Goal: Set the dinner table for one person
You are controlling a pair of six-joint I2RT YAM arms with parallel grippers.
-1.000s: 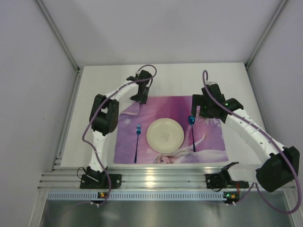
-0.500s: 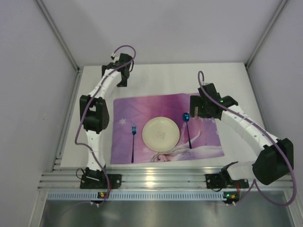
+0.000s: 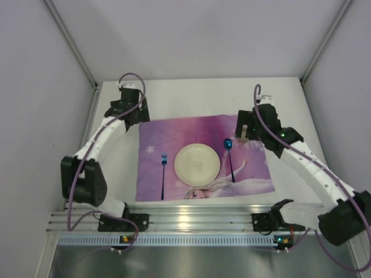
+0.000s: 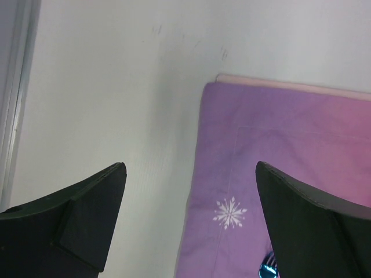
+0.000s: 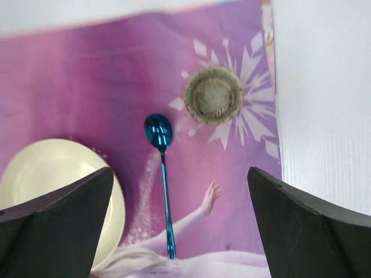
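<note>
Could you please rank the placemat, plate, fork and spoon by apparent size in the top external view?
1. placemat
2. plate
3. fork and spoon: these look about alike, so I won't rank them.

High fixed view looking down, two close wrist views facing down, all sharing placemat [image 3: 191,130]

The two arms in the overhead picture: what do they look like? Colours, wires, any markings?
The left arm and right arm have slim white segments joined by bulky black joints. A purple cable loops loosely along each. A small green light glows on the right one. The left gripper and right gripper each end in two matte black, wedge-shaped fingers. No lettering is readable.
</note>
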